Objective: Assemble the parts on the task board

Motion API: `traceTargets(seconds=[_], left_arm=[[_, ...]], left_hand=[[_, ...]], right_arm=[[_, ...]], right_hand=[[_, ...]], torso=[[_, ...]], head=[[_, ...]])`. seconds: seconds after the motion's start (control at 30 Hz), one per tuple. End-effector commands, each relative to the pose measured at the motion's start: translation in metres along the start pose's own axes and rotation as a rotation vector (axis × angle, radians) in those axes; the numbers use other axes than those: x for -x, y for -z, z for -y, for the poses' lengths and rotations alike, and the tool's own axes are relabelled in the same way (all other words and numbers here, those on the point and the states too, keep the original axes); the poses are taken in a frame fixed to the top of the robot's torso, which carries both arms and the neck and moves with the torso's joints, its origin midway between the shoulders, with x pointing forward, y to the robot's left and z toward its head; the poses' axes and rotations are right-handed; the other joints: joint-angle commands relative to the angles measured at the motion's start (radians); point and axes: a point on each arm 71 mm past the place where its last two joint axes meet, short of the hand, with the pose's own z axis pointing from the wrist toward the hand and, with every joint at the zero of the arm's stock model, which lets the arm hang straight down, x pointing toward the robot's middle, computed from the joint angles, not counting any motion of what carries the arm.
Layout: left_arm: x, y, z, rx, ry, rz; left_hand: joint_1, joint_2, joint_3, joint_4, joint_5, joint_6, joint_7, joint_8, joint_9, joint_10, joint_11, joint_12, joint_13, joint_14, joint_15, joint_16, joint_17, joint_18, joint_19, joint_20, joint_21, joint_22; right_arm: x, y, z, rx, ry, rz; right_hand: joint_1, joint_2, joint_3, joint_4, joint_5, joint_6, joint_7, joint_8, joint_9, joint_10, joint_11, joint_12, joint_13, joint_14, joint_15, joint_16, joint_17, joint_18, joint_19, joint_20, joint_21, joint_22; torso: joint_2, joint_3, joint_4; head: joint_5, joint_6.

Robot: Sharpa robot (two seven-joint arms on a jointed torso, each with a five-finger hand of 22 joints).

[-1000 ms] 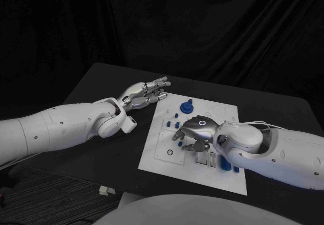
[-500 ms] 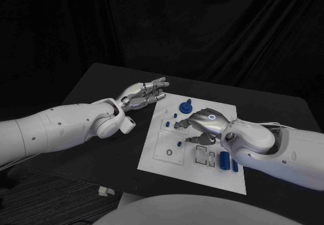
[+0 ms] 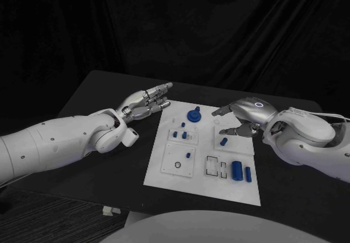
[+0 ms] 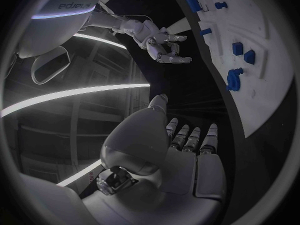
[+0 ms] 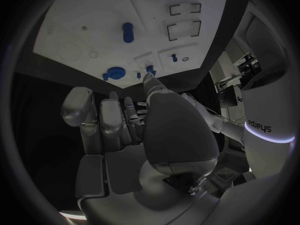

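The white task board [image 3: 166,169] lies in the middle of the black table. A blue round knob [image 3: 194,115] stands near its far edge. Small blue pegs [image 3: 180,134] sit in the left panel, and one more [image 3: 189,155] sits below them. Another small peg [image 3: 224,140] stands to the right of the middle. Two blue cylinders [image 3: 241,171] lie near the right edge. My right hand [image 3: 241,114] hovers over the board's far right corner, fingers loosely bent and apart, holding nothing. My left hand [image 3: 146,101] is off the board's far left corner, fingers stretched out, empty. The left wrist view shows the right hand [image 4: 159,42] beside the board [image 4: 262,95].
Two empty rectangular slots [image 3: 216,167] lie left of the cylinders. A ring mark [image 3: 178,164] shows on the lower left panel. Bare black table [image 3: 109,167] runs along the board's left side and front. A dark curtain backs the table.
My right hand has lifted off the board's middle and drawn back to its far right corner, uncovering the slots and pegs. The whole picture has shifted a little; the left hand keeps its pose.
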Motion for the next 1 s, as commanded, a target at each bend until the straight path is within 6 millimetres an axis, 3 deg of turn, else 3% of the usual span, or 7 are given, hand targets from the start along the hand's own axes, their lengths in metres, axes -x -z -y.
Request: traceTargets(seconds=[0.03, 0.23, 0.4, 0.5, 0.7, 0.93, 1.0], left_arm=[[-0.001, 0.0, 0.002, -0.026, 0.006, 0.005], [0.0, 0.001, 0.002, -0.031, 0.003, 0.011], [0.001, 0.003, 0.001, -0.035, -0.002, 0.019], [0.001, 0.003, 0.001, -0.039, -0.004, 0.023], [0.0, 0.003, 0.001, -0.04, -0.005, 0.024], [-0.001, 0.003, 0.0, -0.034, 0.001, 0.018], [-0.001, 0.004, 0.0, -0.032, 0.002, 0.017]], left_hand=[[-0.008, -0.002, 0.01, -0.003, 0.003, -0.048, -0.028, -0.007, -0.006, 0.001, -0.02, -0.006, -0.002, -0.004, 0.003, -0.004, -0.001, 0.008, -0.003, 0.001, 0.0, -0.004], [-0.012, -0.006, 0.011, 0.001, -0.001, -0.092, -0.081, -0.012, -0.011, -0.017, -0.093, -0.038, -0.009, -0.004, -0.003, -0.004, -0.001, 0.008, -0.006, -0.001, -0.003, -0.013], [-0.017, -0.011, 0.007, 0.013, -0.013, -0.136, -0.137, -0.018, -0.017, -0.028, -0.107, -0.051, -0.013, -0.004, -0.007, -0.004, -0.001, 0.008, -0.009, -0.002, -0.005, -0.02], [-0.025, -0.013, -0.002, 0.03, -0.026, -0.166, -0.166, -0.023, -0.022, -0.029, -0.109, -0.054, -0.014, -0.004, -0.006, -0.004, -0.001, 0.008, -0.01, -0.002, -0.006, -0.022], [-0.027, -0.013, -0.006, 0.039, -0.029, -0.17, -0.163, -0.023, -0.022, -0.035, -0.108, -0.057, -0.016, -0.004, -0.006, -0.004, -0.001, 0.009, -0.01, -0.002, -0.006, -0.023], [-0.016, -0.011, -0.002, 0.038, -0.019, -0.161, -0.135, -0.021, -0.02, -0.038, -0.081, -0.058, -0.017, -0.004, -0.003, -0.004, -0.001, 0.008, -0.01, -0.001, -0.006, -0.025], [-0.011, -0.011, 0.0, 0.035, -0.015, -0.153, -0.119, -0.019, -0.018, -0.038, -0.073, -0.058, -0.017, -0.004, -0.003, -0.004, -0.001, 0.008, -0.01, -0.001, -0.006, -0.025]], right_arm=[[-0.01, 0.006, 0.012, -0.078, -0.045, -0.102], [-0.026, 0.015, 0.022, -0.105, -0.066, -0.121], [-0.033, 0.016, 0.024, -0.108, -0.072, -0.125], [-0.035, 0.015, 0.025, -0.105, -0.074, -0.122], [-0.038, 0.014, 0.025, -0.095, -0.078, -0.115], [-0.045, 0.011, 0.022, -0.078, -0.085, -0.115], [-0.047, 0.01, 0.02, -0.073, -0.087, -0.116]], right_hand=[[0.008, -0.017, -0.005, 0.015, 0.001, 0.014, -0.002, 0.003, 0.002, -0.015, 0.0, -0.003, 0.0, -0.004, -0.002, -0.006, -0.006, 0.019, -0.005, -0.002, -0.007, 0.125], [0.01, -0.028, -0.015, 0.019, -0.004, 0.032, 0.004, 0.003, 0.003, 0.008, -0.001, 0.006, 0.003, -0.006, 0.01, -0.008, -0.01, 0.018, -0.008, 0.005, -0.015, 0.123], [0.003, -0.039, -0.025, 0.02, -0.019, 0.069, 0.004, 0.008, 0.007, 0.016, 0.0, 0.006, 0.002, -0.006, 0.011, -0.01, -0.014, 0.019, -0.009, 0.008, -0.018, 0.122], [-0.001, -0.041, -0.028, 0.02, -0.026, 0.046, 0.005, 0.003, 0.004, 0.023, -0.001, 0.008, 0.003, -0.006, 0.012, -0.009, -0.014, 0.019, -0.009, 0.009, -0.018, 0.122], [0.035, -0.021, -0.012, 0.015, -0.036, 0.089, 0.021, 0.008, 0.008, 0.059, -0.008, 0.022, 0.004, -0.008, 0.008, -0.01, -0.019, 0.021, -0.009, 0.008, -0.023, 0.121], [0.08, 0.012, 0.004, 0.0, -0.006, 0.118, 0.047, 0.013, 0.01, 0.099, -0.014, 0.039, 0.004, -0.004, 0.005, -0.006, -0.016, 0.019, -0.005, 0.004, -0.016, 0.123], [0.089, 0.022, 0.005, -0.01, 0.012, 0.131, 0.033, 0.014, 0.01, 0.117, -0.015, 0.044, 0.004, 0.024, 0.004, 0.038, 0.044, 0.007, 0.024, 0.002, 0.06, 0.142]], torso=[[0.0, 0.0019, -0.0043], [0.0, 0.0035, -0.0009], [0.001, 0.0031, -0.0001], [0.001, 0.0024, 0.0029], [0.001, 0.0006, 0.0009], [0.001, 0.0004, 0.0003], [0.001, 0.0006, 0.0]], head=[[-0.01, 0.0], [-0.015, 0.0], [-0.016, 0.0], [-0.019, 0.0], [-0.012, 0.0], [-0.012, 0.0], [-0.006, 0.0]])
